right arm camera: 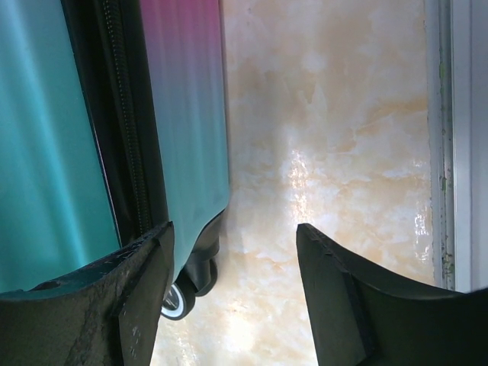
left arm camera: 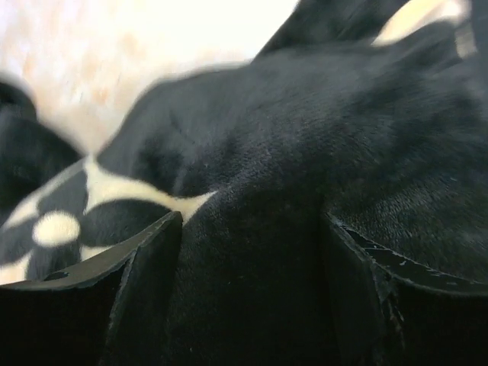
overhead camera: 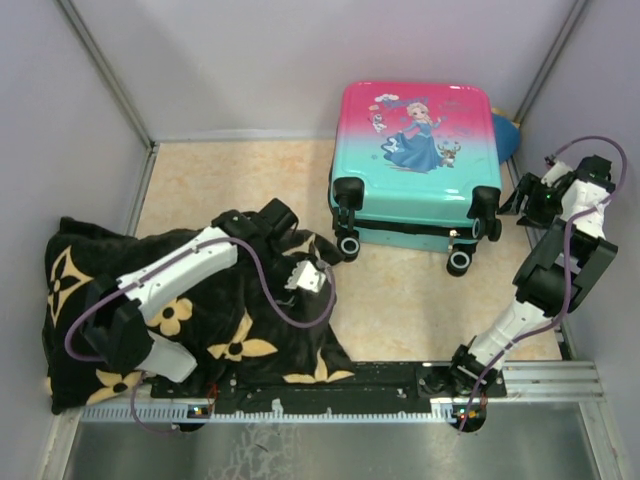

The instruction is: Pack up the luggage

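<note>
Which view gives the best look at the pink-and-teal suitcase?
The top external view: the whole pink-to-teal hard-shell suitcase shows, lying flat. The right wrist view shows only a side strip with black zipper and one wheel; the left wrist view shows none.

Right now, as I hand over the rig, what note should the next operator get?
Left gripper: fingers wide, holding a thick fold of the blanket and moving it.
Right gripper: open, empty, beside the luggage.
Luggage lies closed at the far side; blanket heaped near left.
Done: nothing packed. Left: open the luggage, likely load the blanket, close up.
</note>
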Available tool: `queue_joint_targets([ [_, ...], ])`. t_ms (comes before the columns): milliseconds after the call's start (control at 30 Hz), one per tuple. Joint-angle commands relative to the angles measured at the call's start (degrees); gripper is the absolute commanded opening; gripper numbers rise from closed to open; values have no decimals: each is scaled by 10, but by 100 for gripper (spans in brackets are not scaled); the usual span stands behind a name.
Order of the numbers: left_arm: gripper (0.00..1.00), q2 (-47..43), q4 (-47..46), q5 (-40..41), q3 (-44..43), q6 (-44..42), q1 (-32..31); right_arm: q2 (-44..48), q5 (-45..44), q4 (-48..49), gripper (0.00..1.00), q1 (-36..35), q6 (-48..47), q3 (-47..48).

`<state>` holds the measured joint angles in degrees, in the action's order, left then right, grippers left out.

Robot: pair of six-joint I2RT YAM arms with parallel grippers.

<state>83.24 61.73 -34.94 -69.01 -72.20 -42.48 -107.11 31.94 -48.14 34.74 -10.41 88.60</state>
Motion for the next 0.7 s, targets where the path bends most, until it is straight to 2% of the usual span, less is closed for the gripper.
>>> queue_joint_targets([
  [0, 77, 53, -149, 227, 17, 65, 91, 16, -3, 1, 66, 2, -15, 11],
  [67, 76, 102, -215, 287, -18, 72, 176, 23, 0, 10, 66, 2, -13, -1],
  [133, 76, 166, -278, 334, -108, 101, 252, 27, 2, 15, 66, 2, -10, -9],
  [267, 79, 353, -348, 442, -356, 163, 355, 29, 7, 21, 66, 2, -9, -20],
  [333, 82, 439, -329, 503, -524, 189, 383, 29, 9, 16, 66, 2, -15, -18],
  [367, 84, 471, -303, 506, -614, 208, 393, 30, 9, 13, 66, 2, -21, -17],
  [400, 85, 492, -286, 503, -679, 224, 398, 31, 6, 10, 66, 2, -26, -15],
  [433, 86, 494, -279, 491, -709, 235, 400, 33, 4, 7, 66, 2, -34, -14],
  [500, 86, 444, -308, 433, -666, 271, 398, 35, -3, 7, 66, 2, -47, -15],
  [600, 88, 314, -417, 320, -481, 315, 382, 29, -18, 19, 66, 2, -60, -6],
  [667, 88, 249, -439, 229, -382, 327, 356, 17, -23, 40, 66, 1, -60, -2],
])
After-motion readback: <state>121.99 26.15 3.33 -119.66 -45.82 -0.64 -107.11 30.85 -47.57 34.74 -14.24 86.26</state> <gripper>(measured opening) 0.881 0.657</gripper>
